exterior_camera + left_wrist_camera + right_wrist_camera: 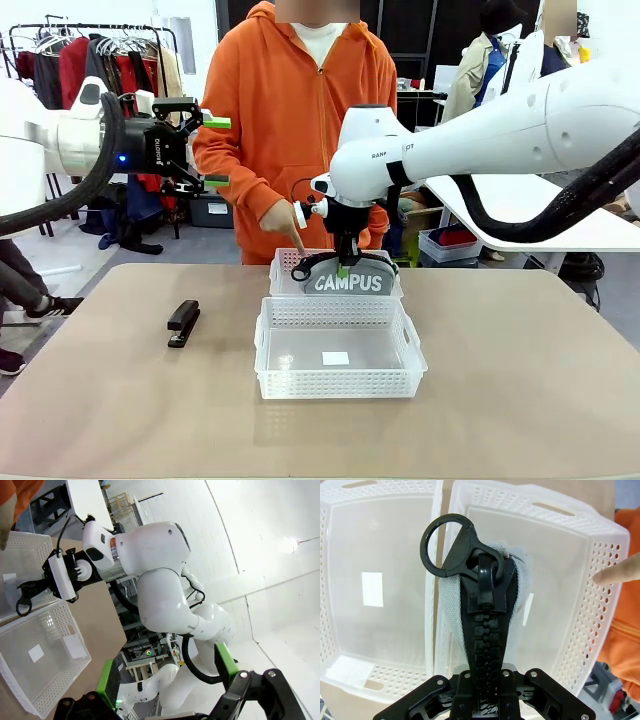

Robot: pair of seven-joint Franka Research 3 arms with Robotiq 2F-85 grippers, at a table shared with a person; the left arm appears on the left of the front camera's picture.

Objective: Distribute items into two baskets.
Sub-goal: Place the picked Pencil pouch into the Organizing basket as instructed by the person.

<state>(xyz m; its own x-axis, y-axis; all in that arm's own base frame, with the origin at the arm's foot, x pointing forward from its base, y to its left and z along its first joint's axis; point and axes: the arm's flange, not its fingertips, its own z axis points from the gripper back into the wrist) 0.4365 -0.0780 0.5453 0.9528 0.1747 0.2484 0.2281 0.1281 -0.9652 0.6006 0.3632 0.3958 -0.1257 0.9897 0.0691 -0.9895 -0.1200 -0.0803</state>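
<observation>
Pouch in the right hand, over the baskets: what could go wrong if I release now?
1. The pouch hangs near the rims where the far basket meets the near basket; released here, it may straddle them.
2. The person's finger points at the far basket's wall, close to the right hand; lowering risks contact.
3. The black strap ring could snag a rim.

Front view across table (520, 380), 2 wrist views share baskets (340, 365)
</observation>
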